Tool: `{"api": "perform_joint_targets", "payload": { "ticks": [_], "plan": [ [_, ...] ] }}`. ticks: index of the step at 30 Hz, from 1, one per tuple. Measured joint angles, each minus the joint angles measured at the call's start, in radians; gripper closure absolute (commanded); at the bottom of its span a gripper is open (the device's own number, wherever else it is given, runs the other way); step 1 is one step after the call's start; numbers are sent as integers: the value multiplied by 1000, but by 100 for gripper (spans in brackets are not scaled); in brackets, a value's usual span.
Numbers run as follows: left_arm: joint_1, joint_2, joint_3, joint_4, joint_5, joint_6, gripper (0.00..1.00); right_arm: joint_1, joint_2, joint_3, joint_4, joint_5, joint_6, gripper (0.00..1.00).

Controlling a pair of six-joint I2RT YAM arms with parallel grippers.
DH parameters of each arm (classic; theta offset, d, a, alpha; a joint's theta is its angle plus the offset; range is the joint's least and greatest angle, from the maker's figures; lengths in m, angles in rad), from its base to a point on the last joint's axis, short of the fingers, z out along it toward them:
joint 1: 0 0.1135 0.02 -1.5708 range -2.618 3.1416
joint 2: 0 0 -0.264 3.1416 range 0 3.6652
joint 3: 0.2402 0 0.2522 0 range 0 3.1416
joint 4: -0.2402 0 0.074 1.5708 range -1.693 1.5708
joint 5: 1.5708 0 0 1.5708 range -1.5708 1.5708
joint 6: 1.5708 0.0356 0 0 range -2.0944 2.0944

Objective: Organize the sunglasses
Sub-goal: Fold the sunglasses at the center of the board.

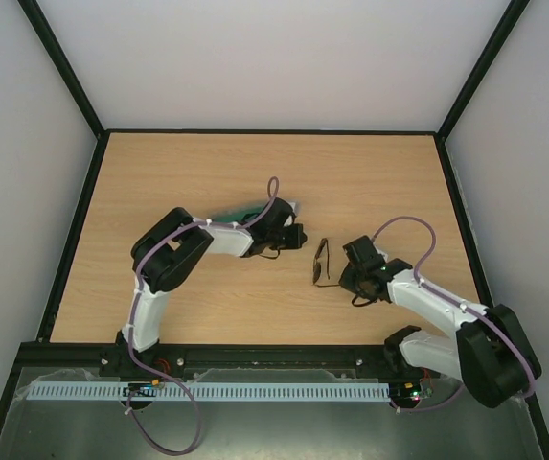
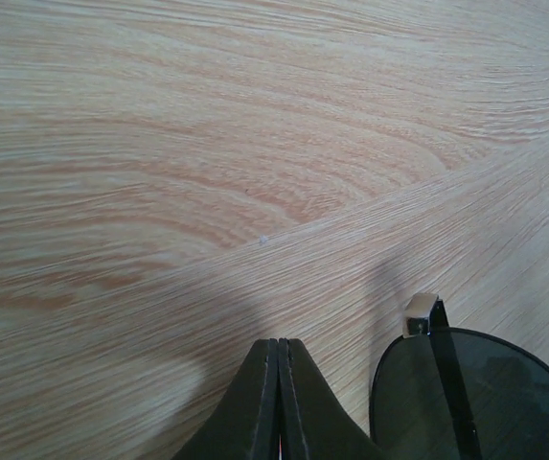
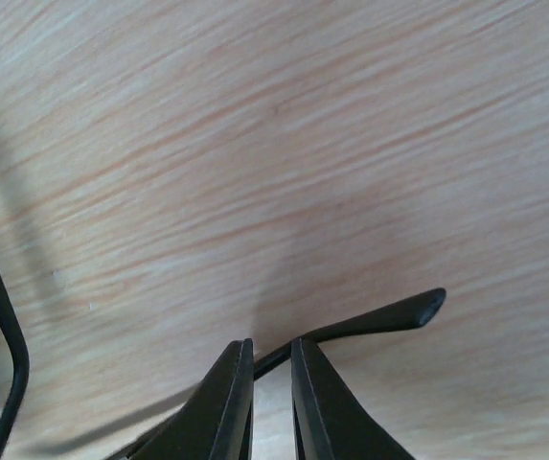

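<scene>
- As both arms stretched over the bench, the sunglasses sat near its middle, slightly toward the right edge, between the two grippers.
- The left gripper hung just on the far-left side of the pair. Its fingers were pressed flat together with nothing between them.
- A round dark lens with a pale metal hinge lay just right of those fingers in the left wrist view. Whether it touched them could not be told.
- The right gripper sat at the pair's right, toward the near edge, its fingers almost together with only a thin slit between them.
- A slim temple arm crossed at their tips, but whether it was pinched could not be told.
- A thin wire rim stood at the left edge of that view.
- A case with green lining lay beyond the left arm toward the far edge, mostly hidden by it.
</scene>
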State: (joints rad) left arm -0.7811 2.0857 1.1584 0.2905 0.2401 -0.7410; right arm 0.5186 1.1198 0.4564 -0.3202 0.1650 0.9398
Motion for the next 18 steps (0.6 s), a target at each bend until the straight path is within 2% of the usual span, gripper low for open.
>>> {"api": "perform_joint_targets", "payload": {
  "ticks": [18],
  "plan": [
    [-93, 117, 189, -73, -12, 19, 97, -68, 306, 169, 169, -5, -159, 89]
  ]
}}
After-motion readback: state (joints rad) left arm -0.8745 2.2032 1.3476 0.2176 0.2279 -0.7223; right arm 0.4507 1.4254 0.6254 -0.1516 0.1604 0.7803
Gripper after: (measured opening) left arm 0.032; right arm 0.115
